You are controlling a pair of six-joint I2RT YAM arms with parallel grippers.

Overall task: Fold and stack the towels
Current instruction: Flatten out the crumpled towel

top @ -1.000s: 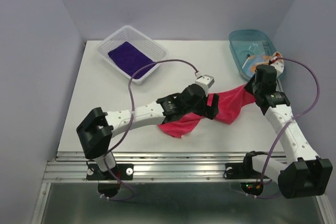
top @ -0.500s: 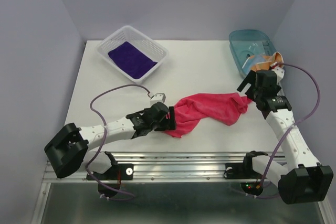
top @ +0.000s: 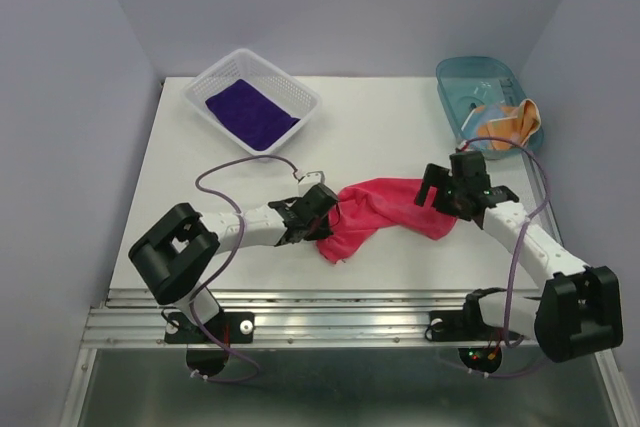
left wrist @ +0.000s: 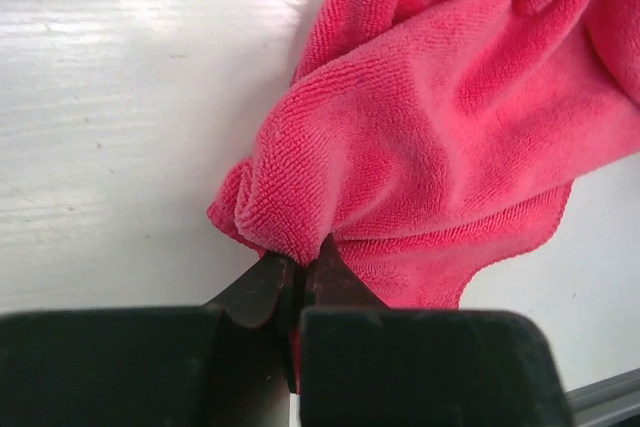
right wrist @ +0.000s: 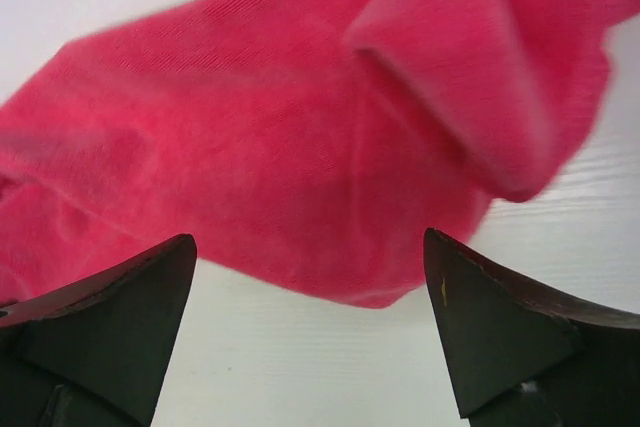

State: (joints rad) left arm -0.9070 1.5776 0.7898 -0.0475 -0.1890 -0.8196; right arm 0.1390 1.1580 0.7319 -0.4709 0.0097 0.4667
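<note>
The pink-red towel (top: 390,202) is lying in a bunched heap on the table (top: 380,127), near the front edge and between the two arms. Its near left end is pinched by the left gripper (top: 322,219). In the left wrist view the two fingers are pressed tight together on a small fold of cloth. The right gripper (top: 440,187) is held over the other end of the towel with its fingers wide apart, and nothing is held in it.

The towel looks like it needs to be spread flat before it can be folded. A corner or a plain edge should be picked out at the right end, not the thick lump in the middle. The right gripper should be brought down there and closed on it. Then the two ends can be pulled gently apart until the wrinkles are gone. If it is pulled too hard, the small fold may be lost from the left gripper.

Farther back, the purple towel (top: 250,110) is lying flat in the white basket (top: 280,75). The orange towel (top: 515,119) is draped over the edge of the blue tray (top: 470,77) in the far right corner.
</note>
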